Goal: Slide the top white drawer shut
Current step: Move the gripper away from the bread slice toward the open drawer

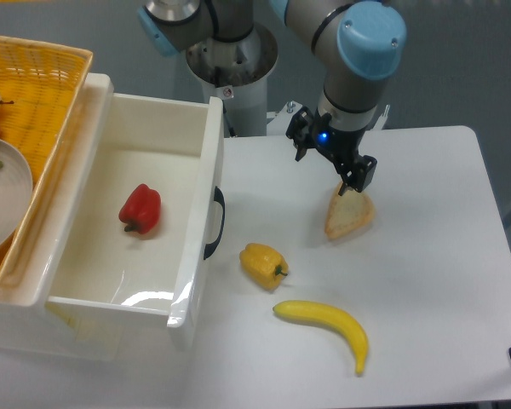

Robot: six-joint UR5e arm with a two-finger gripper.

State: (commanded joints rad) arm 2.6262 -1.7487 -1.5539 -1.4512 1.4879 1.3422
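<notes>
Top white drawer (123,230) stands pulled well out over the left side of the counter (426,298), a red bell pepper (140,208) lying inside it and its curved black handle (215,223) facing the middle of the counter. From where I stand, the arm's hand (351,181) hangs over on the right, well apart from that drawer, its tip high above a wedge of bread (349,215); I cannot tell how far its fingers are parted, but they do not touch the bread. Nearer the drawer front lies a yellow bell pepper (262,264), and below it a banana (325,327). A yellow wicker basket (34,94) with a plate (2,198) sits atop the cabinet, far left.
</notes>
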